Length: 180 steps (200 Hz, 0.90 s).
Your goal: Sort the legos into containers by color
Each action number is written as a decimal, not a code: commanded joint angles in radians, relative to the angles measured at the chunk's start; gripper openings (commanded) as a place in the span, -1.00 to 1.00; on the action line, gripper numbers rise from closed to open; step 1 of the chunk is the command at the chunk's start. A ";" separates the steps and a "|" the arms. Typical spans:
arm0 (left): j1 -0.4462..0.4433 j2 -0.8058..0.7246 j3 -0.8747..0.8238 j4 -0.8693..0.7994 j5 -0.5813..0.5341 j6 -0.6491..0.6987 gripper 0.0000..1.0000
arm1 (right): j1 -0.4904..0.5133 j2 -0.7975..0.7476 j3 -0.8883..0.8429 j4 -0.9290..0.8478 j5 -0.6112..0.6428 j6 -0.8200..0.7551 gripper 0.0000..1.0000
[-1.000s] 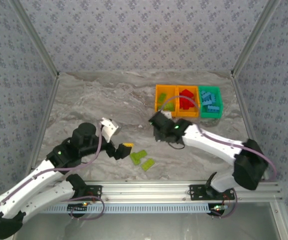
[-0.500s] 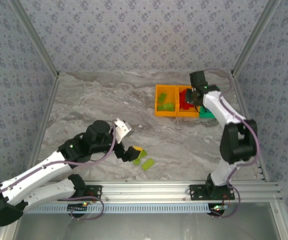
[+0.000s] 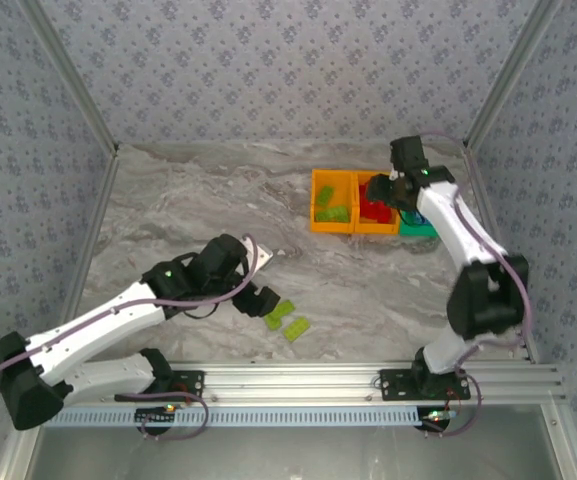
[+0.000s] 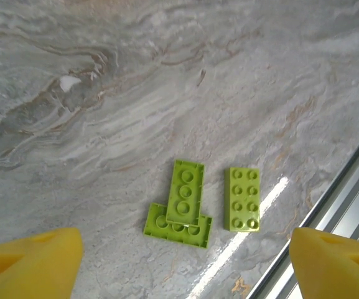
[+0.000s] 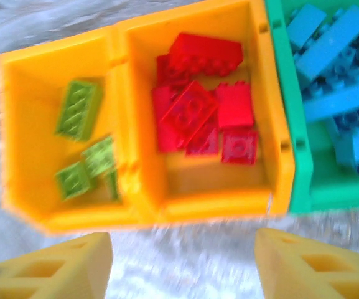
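Three lime green legos lie on the marble table near its front edge. Two of them overlap in a T (image 4: 179,208) (image 3: 278,314), and one (image 4: 243,198) (image 3: 296,327) lies flat beside them. My left gripper (image 4: 182,268) (image 3: 260,302) hovers just left of them, open and empty. Three containers stand in a row at the back right. The left orange bin (image 5: 61,215) (image 3: 314,212) holds green bricks (image 5: 79,112). The middle orange bin (image 5: 223,202) (image 3: 378,230) holds red bricks (image 5: 198,118). The green bin (image 5: 300,187) (image 3: 420,232) holds light blue bricks (image 5: 341,75). My right gripper (image 5: 182,268) (image 3: 391,190) is above the bins, open and empty.
The aluminium frame rail (image 4: 353,187) (image 3: 298,378) runs along the table's front edge, close to the green bricks. Patterned walls enclose the table on three sides, and the bins sit near the right wall.
The right arm swung from mid-table up over the bins and its jaws went from shut to open. The left arm reached down, closer to the green bricks.
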 commanded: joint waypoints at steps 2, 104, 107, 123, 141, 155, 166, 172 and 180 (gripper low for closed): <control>-0.012 0.081 0.053 -0.054 0.027 0.044 0.70 | 0.082 -0.234 -0.132 -0.098 -0.097 -0.003 0.47; -0.055 0.602 0.201 -0.030 0.015 0.079 0.69 | 0.284 -0.692 -0.439 -0.392 -0.015 0.125 0.78; -0.056 0.608 0.200 -0.026 0.011 0.079 0.68 | 0.283 -0.690 -0.441 -0.389 -0.016 0.127 0.78; -0.063 0.640 0.198 -0.012 -0.007 0.078 0.55 | 0.285 -0.677 -0.438 -0.375 -0.023 0.131 0.79; -0.062 0.676 0.199 -0.009 -0.023 0.079 0.36 | 0.291 -0.665 -0.427 -0.365 -0.023 0.134 0.79; -0.065 0.704 0.201 -0.012 -0.045 0.074 0.14 | 0.296 -0.661 -0.426 -0.359 -0.017 0.141 0.80; -0.066 0.718 0.197 -0.010 -0.054 0.072 0.06 | 0.298 -0.661 -0.430 -0.350 -0.021 0.150 0.80; -0.066 0.722 0.195 -0.008 -0.058 0.070 0.02 | 0.300 -0.661 -0.433 -0.345 -0.029 0.154 0.80; -0.068 0.726 0.193 -0.002 -0.062 0.068 -0.07 | 0.304 -0.661 -0.438 -0.338 -0.041 0.160 0.80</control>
